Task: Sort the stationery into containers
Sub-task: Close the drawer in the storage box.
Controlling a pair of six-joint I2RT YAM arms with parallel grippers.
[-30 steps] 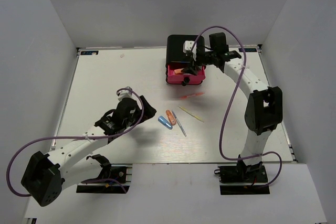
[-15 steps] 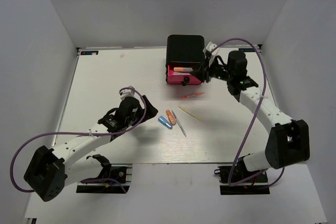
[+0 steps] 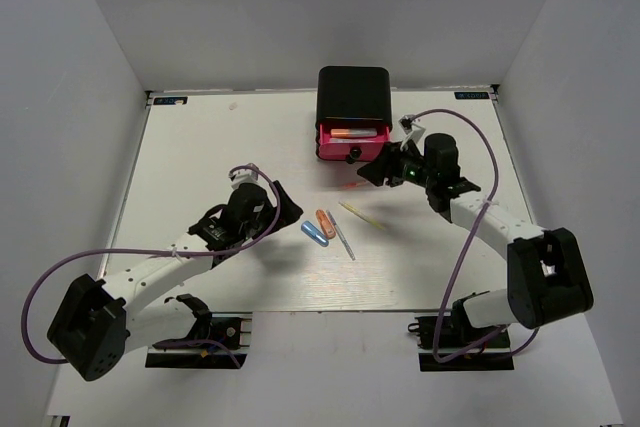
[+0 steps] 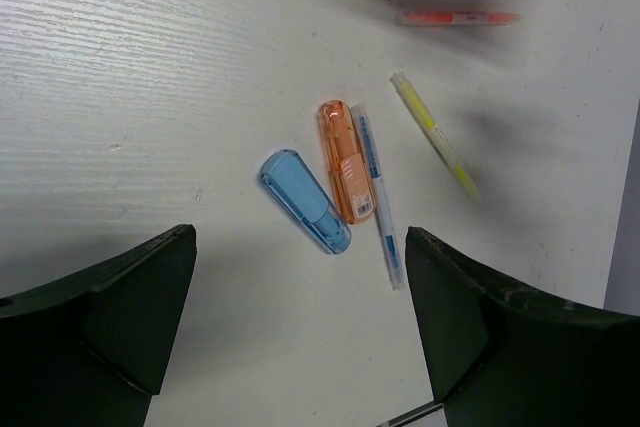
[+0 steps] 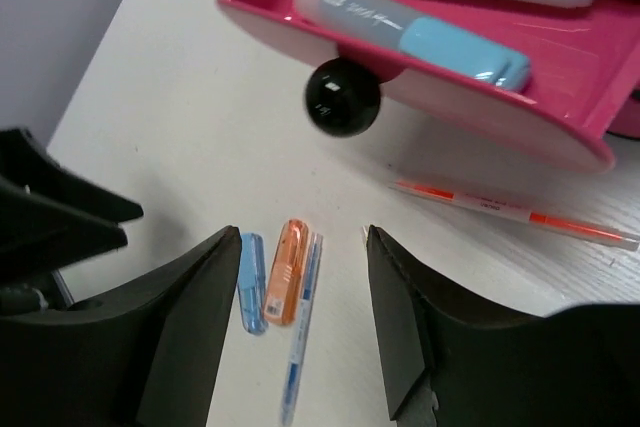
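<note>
Five pieces of stationery lie loose on the table [image 3: 200,157], in front of the cabinet [image 3: 353,95]: the blue capsule [image 4: 305,215] and orange capsule [image 4: 345,174] side by side and touching or nearly so, the blue pen [image 4: 378,197] lying right along the orange one, the yellow pen [image 4: 433,133] a little apart, and the pink pen [image 5: 510,212] nearest the cabinet, just in front of the drawer [image 5: 480,112]. That drawer is pulled out, its knob [image 5: 342,97] facing the arms, and two markers [image 5: 410,27] already lie in it, so it seems left open to take more; sorting looks begun but far from done. The right gripper [image 3: 376,169] hangs low just in front of the drawer and points at the knob, which is probably why it is there. Its fingers [image 5: 190,327] stand apart with nothing between them and touch nothing. The left gripper [image 3: 285,209] is poised beside the capsules, pointed at them, well placed to take the blue one. Its fingers [image 4: 130,307] are spread wide, empty, and clear of the capsules; they do not touch the table.
</note>
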